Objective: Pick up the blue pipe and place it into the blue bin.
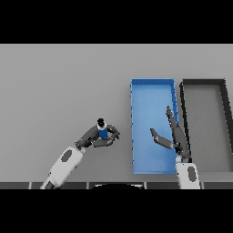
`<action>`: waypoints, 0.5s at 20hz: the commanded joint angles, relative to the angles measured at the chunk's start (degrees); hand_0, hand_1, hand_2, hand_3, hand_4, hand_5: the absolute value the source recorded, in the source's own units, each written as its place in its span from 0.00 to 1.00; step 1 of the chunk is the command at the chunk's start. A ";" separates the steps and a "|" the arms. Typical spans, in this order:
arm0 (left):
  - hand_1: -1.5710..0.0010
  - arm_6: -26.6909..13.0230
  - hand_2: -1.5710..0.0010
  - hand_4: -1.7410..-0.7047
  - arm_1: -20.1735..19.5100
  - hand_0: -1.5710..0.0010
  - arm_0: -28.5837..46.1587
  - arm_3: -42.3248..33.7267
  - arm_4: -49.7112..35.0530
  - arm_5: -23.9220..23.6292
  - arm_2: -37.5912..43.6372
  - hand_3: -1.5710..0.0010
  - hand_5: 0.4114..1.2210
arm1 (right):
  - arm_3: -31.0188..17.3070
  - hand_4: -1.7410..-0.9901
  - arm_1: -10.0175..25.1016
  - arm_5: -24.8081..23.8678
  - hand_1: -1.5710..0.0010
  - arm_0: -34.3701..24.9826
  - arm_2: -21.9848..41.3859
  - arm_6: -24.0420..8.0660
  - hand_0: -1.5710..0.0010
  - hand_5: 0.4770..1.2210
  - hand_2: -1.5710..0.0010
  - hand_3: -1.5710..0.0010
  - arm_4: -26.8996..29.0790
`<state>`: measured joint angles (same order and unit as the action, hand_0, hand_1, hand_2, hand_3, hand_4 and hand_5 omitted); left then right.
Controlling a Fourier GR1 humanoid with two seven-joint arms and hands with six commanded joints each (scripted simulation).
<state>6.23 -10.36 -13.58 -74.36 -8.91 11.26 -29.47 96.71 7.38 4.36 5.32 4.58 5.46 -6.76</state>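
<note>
The blue pipe (103, 131), a short blue piece with a dark cap, stands upright on the grey table left of the blue bin (141, 95). My left hand (101, 136) is curled round the pipe, fingers and thumb closing on its sides. My right hand (175, 134) hangs over the right part of the blue bin with fingers straight and the thumb spread to the left; it holds nothing. The inside of the blue bin shows nothing but its floor.
A dark bin (225, 118) with a grey floor stands right beside the blue bin, along its right wall. Grey table stretches to the left and behind the pipe.
</note>
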 commanded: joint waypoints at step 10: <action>0.05 6.10 0.05 0.04 0.91 0.06 0.68 -4.53 2.28 -3.38 -2.24 0.11 0.96 | -0.24 0.66 0.37 0.16 1.00 -0.70 -0.17 -0.70 1.00 0.20 1.00 1.00 0.01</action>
<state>12.73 -9.43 -12.92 -78.93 -6.77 8.03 -31.70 96.47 7.76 4.51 4.60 4.40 4.69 -6.75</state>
